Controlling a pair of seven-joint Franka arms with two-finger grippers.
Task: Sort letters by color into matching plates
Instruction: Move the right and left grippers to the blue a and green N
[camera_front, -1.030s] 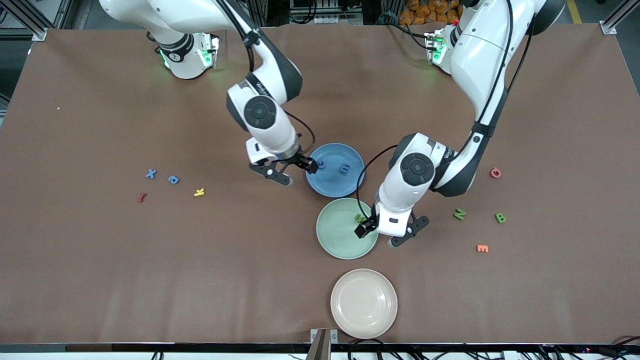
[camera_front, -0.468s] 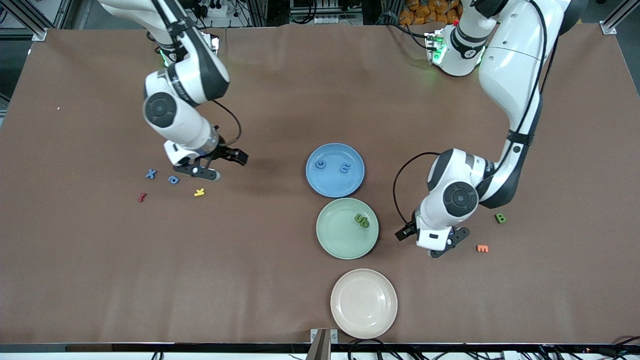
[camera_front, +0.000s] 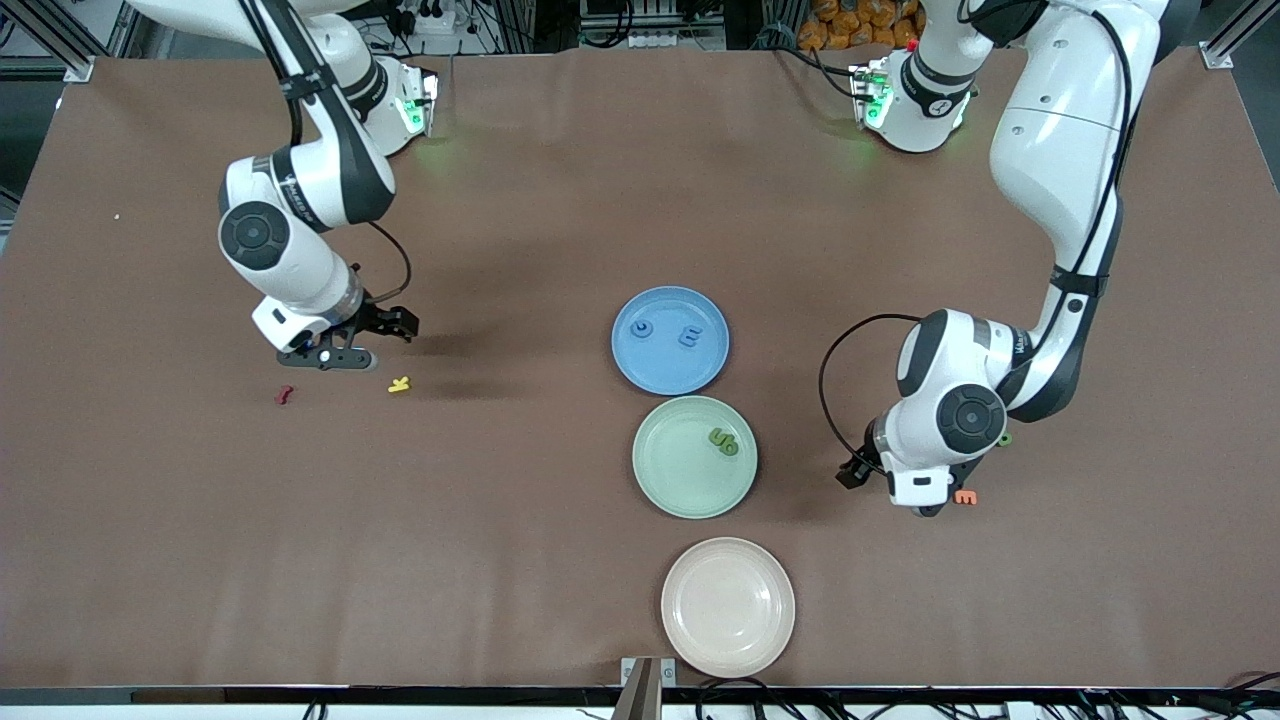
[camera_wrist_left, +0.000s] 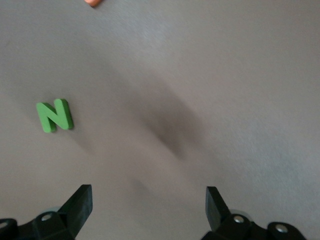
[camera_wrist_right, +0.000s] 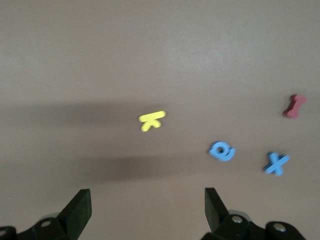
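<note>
Letters half sorted — both grippers spread and empty: left gripper (camera_wrist_left: 149, 200) over the green N (camera_wrist_left: 54, 115), right gripper (camera_wrist_right: 147, 202) near the blue X (camera_wrist_right: 276, 163); each must next descend and pinch.

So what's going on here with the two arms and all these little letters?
Two arms are sorting letters by color. The blue plate holds two blue letters, the green plate two green ones. The right hand hangs open over the blue X and another blue letter; the left hand hangs open near the green N. Neither holds anything.
</note>
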